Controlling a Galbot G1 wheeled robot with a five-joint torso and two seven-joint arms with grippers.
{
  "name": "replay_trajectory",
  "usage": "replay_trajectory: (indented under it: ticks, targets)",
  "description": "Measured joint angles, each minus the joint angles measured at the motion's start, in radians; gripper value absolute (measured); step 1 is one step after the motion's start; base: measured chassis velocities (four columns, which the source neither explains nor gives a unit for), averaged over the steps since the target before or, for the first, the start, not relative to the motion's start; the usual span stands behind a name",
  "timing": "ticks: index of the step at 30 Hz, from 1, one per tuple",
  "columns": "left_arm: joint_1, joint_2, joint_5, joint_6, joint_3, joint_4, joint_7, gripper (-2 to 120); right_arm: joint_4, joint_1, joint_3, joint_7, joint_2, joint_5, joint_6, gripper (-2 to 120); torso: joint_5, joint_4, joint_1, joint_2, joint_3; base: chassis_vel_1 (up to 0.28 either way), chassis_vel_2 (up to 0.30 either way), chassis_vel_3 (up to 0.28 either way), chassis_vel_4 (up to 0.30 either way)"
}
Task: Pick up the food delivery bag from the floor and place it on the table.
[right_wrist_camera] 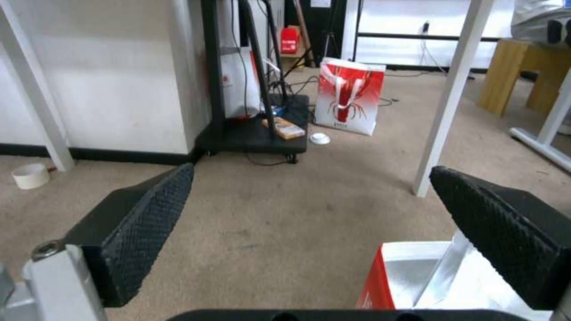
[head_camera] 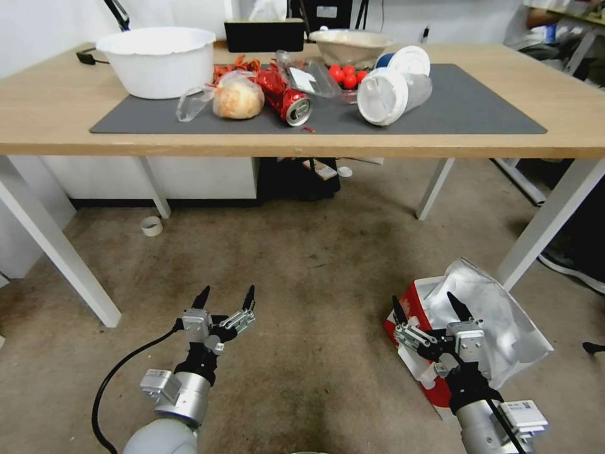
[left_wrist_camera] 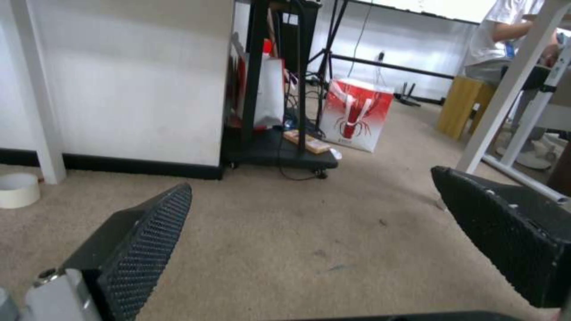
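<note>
We are seeing the food delivery bag (head_camera: 498, 315) lying on the floor (head_camera: 315, 265), near the table's (head_camera: 50, 107) right front leg, its foil-lined mouth gaping. The right gripper (head_camera: 428, 306) is hanging just above the bag's near red side, fingers spread wide and holding nothing; in the right wrist view the bag's red edge (right_wrist_camera: 376, 285) is sitting beside one fingertip. The left gripper (head_camera: 225, 296) is hovering over bare carpet, well apart from the bag, fingers also spread and empty.
</note>
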Motion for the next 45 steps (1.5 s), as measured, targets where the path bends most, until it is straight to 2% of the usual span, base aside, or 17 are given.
replay_trajectory:
  ticks: [17,23,38,45]
  targets:
    - [-0.018,0.009,-0.002,0.001,0.007,0.011,-0.002,100,-0.010,0.006,0.002,0.001,0.000,0.001,0.000,100,0.0000,0.0000,-0.004,-0.068,-0.064,0.000,0.000,0.000,0.000]
    - [-0.019,0.010,-0.005,0.001,0.007,0.014,-0.003,100,-0.011,0.007,0.003,0.000,0.000,-0.001,-0.002,100,0.0000,0.0000,-0.007,-0.082,-0.064,0.000,0.000,0.000,0.000]
    - [-0.019,0.007,-0.004,-0.002,0.006,0.017,-0.001,100,-0.007,0.003,0.003,-0.001,0.000,-0.004,-0.005,100,0.0000,0.0000,-0.007,-0.078,-0.064,0.000,0.000,0.000,0.000]
    - [-0.030,0.006,0.018,-0.022,-0.006,0.023,0.048,100,0.001,0.001,0.006,-0.001,0.000,-0.001,-0.007,100,0.0001,0.0000,-0.006,-0.076,-0.064,0.000,0.000,0.000,0.000]
